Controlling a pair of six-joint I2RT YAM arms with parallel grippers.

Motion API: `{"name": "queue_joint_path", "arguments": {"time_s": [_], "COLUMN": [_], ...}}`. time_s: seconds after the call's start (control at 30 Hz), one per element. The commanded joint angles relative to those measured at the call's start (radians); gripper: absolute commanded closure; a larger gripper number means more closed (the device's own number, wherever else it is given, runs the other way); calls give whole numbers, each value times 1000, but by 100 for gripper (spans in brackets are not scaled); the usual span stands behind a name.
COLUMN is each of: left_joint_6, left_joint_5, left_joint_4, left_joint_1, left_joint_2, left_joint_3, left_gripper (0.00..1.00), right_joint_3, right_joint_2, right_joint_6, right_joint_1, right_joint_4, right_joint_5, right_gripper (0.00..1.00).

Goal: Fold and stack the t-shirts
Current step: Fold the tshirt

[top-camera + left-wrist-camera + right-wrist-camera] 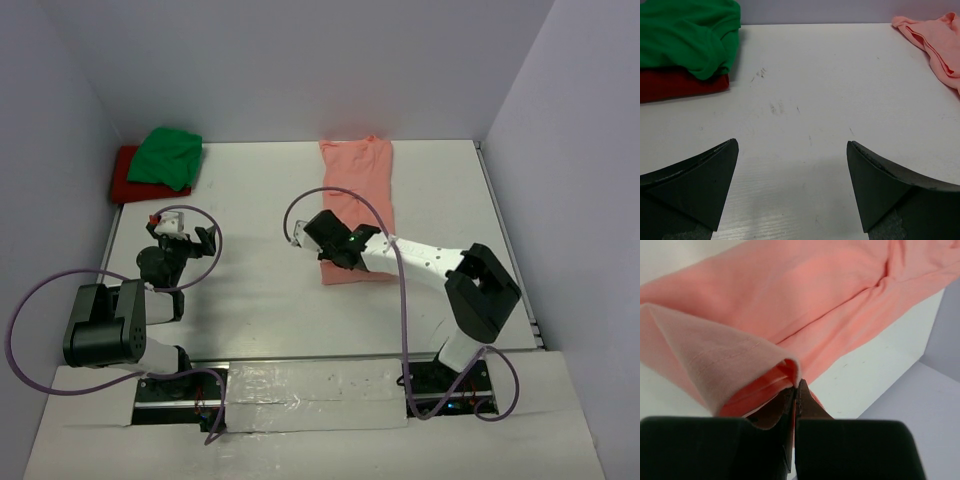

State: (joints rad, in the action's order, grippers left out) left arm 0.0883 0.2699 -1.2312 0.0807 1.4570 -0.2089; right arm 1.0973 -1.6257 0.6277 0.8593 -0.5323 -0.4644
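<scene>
Robot lab cell: white table (260, 200) within plain pale walls (300, 60), purple cables (404, 300).

The pink shirt (357, 190) is plain salmon, the green shirt (167, 157) plain bright green, the red shirt (122, 180) plain red. The table (250, 200) is white, the cables (403, 320) purple.

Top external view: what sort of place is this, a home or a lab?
Probably a lab test cell: a white table boxed in by plain walls, the left arm and right arm mounted at its near edge, loose cables looping from both.
</scene>
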Motion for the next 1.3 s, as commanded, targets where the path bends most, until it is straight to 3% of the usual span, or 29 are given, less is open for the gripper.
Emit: {"name": "queue_joint_path", "arguments": {"time_s": [0.0,0.63,1.2,1.23,1.27], "left_joint_6": [-5,-5,-5,-5,-5], "left_joint_5": [23,23,23,23,23], "left_joint_4": [-68,-68,-68,-70,-68], "left_joint_1": [4,5,5,5,5], "left_joint_2": [6,6,5,6,5], "left_joint_3": [2,2,2,2,2], "left_gripper": [1,1,1,1,1], "right_joint_3": [94,365,613,622,622], "right_joint_2": [-42,-342,-576,-585,-595], "right_joint_6": [61,101,75,75,73], "right_joint_1": [-45,-261,-309,-310,-310], "right_joint_4": [109,216,215,216,228], "right_joint_5": [-26,1,11,-3,-13], "right_gripper": [100,100,100,93,67]}}
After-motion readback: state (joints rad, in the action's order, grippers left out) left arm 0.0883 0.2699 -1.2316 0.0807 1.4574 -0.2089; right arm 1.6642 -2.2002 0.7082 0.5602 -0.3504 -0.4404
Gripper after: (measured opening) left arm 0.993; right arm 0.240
